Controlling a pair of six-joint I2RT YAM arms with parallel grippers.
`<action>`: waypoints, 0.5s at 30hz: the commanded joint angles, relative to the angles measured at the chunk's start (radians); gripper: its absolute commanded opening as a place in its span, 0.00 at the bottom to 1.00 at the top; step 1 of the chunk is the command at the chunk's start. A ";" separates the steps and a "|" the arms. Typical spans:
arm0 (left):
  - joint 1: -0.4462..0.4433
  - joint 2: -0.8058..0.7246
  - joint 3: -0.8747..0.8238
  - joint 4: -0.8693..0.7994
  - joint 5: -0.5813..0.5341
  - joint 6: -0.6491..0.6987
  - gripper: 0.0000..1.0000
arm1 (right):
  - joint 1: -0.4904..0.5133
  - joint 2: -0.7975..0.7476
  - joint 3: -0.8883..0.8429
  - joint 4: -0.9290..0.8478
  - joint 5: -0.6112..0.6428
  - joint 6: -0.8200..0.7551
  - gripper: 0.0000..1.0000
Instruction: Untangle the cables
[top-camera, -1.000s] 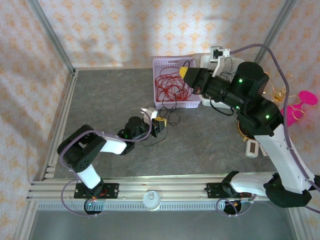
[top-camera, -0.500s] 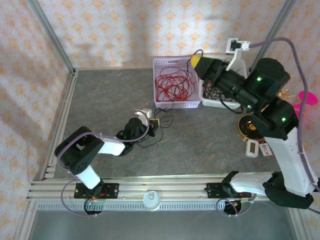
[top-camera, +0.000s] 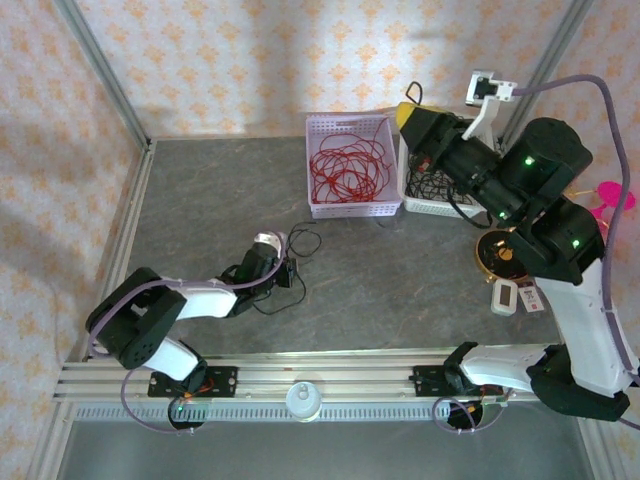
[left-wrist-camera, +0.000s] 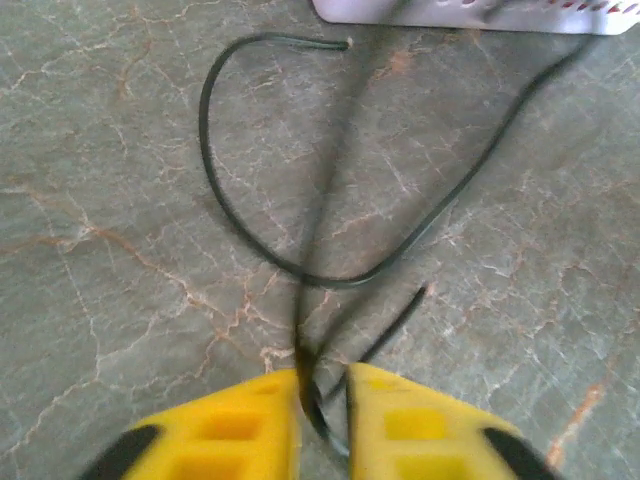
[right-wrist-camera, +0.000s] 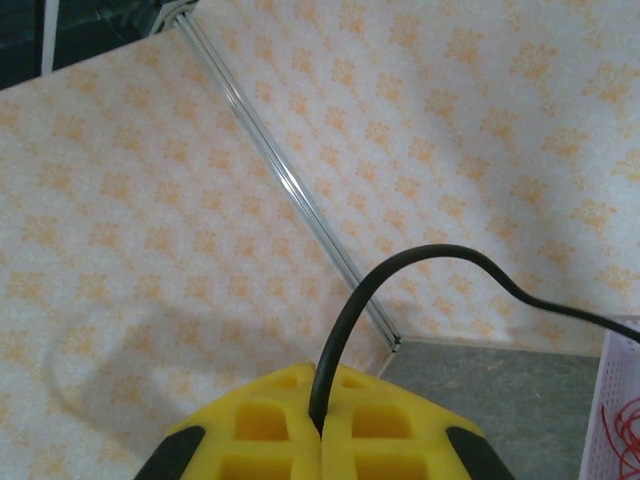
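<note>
Down on the table (top-camera: 200, 190), short of its middle, the left gripper (left-wrist-camera: 322, 375) holds its yellow fingers slightly parted, a loose black cable (left-wrist-camera: 345, 285) running between them. Raised over the far edge, the right gripper (right-wrist-camera: 322, 378) pinches a second black cable (right-wrist-camera: 430, 251). Red cables (top-camera: 345, 168) lie in the lavender basket (top-camera: 355, 209).
</note>
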 joint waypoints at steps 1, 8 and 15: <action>0.003 -0.104 0.012 -0.050 0.037 0.008 0.47 | -0.008 -0.002 -0.042 0.031 -0.003 -0.013 0.00; 0.003 -0.316 0.036 -0.147 0.044 0.013 0.65 | -0.039 0.029 -0.109 0.038 0.016 -0.032 0.00; 0.003 -0.466 0.026 -0.242 0.043 -0.002 0.70 | -0.325 0.090 -0.185 0.059 -0.168 0.054 0.00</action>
